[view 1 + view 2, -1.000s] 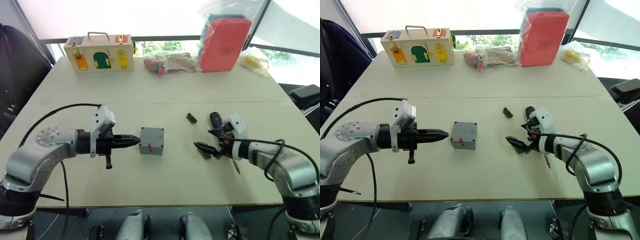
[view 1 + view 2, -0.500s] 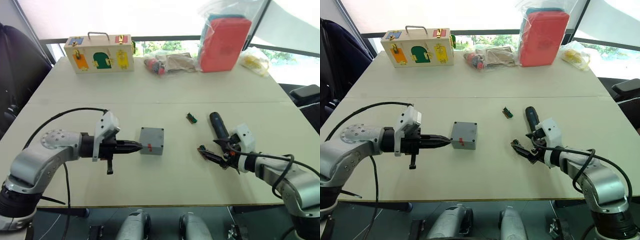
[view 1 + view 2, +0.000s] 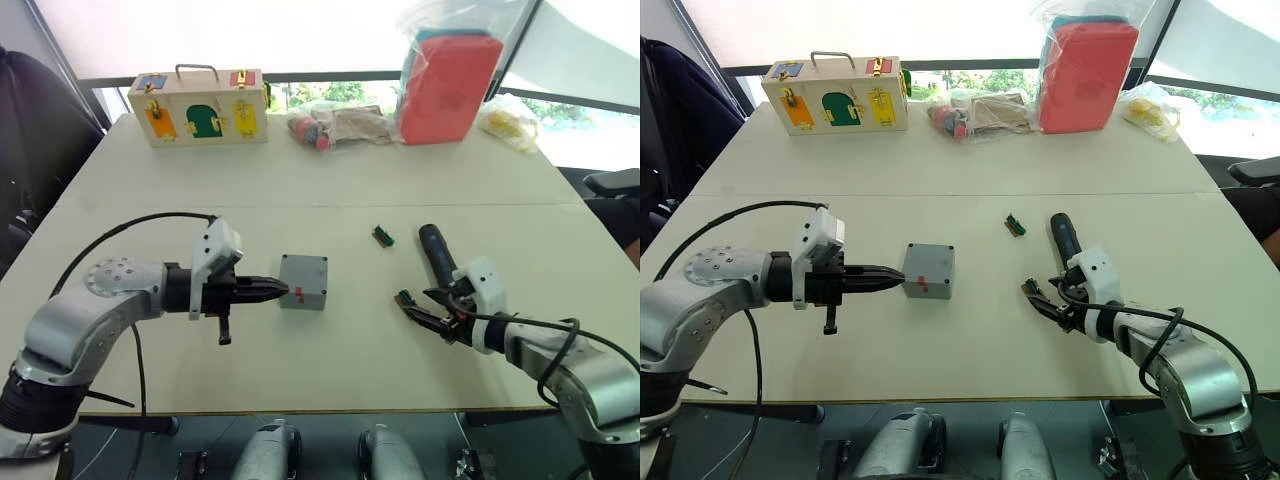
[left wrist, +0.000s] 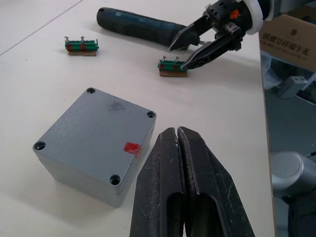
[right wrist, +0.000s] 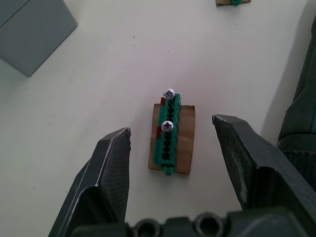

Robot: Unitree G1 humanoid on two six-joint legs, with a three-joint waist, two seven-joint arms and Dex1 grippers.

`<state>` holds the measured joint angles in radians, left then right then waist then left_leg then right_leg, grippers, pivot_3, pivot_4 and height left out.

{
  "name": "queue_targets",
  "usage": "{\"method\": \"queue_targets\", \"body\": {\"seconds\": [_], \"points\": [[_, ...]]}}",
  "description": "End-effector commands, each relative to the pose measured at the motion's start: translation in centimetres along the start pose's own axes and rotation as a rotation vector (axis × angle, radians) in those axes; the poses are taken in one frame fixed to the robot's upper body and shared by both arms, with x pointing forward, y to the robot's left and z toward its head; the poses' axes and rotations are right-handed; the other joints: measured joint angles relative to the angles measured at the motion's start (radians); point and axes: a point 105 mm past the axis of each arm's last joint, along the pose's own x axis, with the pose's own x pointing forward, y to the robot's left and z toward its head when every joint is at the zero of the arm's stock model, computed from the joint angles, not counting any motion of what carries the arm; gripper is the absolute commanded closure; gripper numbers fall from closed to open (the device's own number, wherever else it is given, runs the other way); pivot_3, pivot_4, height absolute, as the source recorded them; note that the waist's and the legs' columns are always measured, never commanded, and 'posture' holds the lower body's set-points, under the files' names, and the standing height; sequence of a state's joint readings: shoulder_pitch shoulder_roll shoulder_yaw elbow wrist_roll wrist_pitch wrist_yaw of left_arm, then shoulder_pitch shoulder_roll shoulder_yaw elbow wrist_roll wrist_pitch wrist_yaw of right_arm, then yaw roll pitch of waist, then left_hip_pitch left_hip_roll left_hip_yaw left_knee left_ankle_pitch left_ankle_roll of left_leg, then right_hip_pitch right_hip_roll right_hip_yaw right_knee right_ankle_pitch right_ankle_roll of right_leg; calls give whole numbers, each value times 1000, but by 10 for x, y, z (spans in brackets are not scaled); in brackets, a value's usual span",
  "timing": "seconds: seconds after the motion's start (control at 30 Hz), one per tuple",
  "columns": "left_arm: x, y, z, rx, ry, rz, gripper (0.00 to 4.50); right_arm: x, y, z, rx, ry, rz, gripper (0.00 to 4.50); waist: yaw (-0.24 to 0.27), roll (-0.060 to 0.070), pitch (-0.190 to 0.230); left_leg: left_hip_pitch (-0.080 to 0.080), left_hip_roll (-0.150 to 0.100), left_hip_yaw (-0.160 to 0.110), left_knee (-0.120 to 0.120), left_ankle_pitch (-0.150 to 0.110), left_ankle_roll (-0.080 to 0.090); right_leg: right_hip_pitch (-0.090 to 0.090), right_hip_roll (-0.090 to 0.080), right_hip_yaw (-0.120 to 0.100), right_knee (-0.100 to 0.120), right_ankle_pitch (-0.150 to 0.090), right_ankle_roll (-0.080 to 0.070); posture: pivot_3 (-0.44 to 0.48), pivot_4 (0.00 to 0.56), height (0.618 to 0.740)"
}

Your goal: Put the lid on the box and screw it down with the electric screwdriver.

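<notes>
The left gripper [image 3: 278,290] has its two black fingers pressed flat together into one point, and that point sits right at the side wall of the box [image 3: 304,281], by the little red mark. The lid [image 4: 96,126] looks seated on top already, a screw hole dark and empty in each corner that shows.

Over on the other side, the right gripper [image 5: 173,148] has its fingers spread wide, straddling a small green screw block [image 5: 168,132] on its cardboard pad, two screws standing up out of it. It is not touching the block. The electric screwdriver [image 3: 436,251] lies flat on the table [image 3: 330,180] just beside that gripper, untouched. A second green block [image 3: 383,236] sits apart, further back.

Here is the danger. That closed left point is pressing on a light box with nothing behind it; a push too firm and the box slides or spins away across the smooth table instead of being steadied. On the right, the block is small and light, so if the fingers close off-centre it could skid, tip, or shed a screw. And the screwdriver is so close that a careless sweep of the wrist could roll it away.
</notes>
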<state>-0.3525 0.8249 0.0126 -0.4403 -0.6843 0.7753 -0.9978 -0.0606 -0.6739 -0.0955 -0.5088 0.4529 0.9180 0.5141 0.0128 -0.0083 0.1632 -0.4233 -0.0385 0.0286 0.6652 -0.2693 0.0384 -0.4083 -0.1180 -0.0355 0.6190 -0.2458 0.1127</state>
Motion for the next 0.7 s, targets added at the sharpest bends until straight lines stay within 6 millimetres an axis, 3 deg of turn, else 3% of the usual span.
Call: {"method": "queue_targets", "body": {"seconds": [0.03,0.07,0.23,0.27,0.7], "points": [[-1,-1,10,48,-24,6,4500,-3,3,10,-24,-37,-1,2156,0,0,0,0,0,0,0,0,0,0,0,0,0,0,0,0,150,740],[-1,-1,10,49,-25,6,4500,-2,4,11,-21,-41,0,2364,0,0,0,0,0,0,0,0,0,0,0,0,0,0,0,0,150,740],[0,-1,9,49,-24,7,4500,-2,5,11,-11,-46,5,4265,0,0,0,0,0,0,0,0,0,0,0,0,0,0,0,0,150,740],[0,-1,8,49,-23,7,4500,-2,5,11,-10,-45,7,4397,0,0,0,0,0,0,0,0,0,0,0,0,0,0,0,0,150,740],[1,1,6,51,-18,11,4500,-2,6,12,-7,-56,4,4397,0,0,0,0,0,0,0,0,0,0,1,-1,0,0,1,0,150,740]]}}
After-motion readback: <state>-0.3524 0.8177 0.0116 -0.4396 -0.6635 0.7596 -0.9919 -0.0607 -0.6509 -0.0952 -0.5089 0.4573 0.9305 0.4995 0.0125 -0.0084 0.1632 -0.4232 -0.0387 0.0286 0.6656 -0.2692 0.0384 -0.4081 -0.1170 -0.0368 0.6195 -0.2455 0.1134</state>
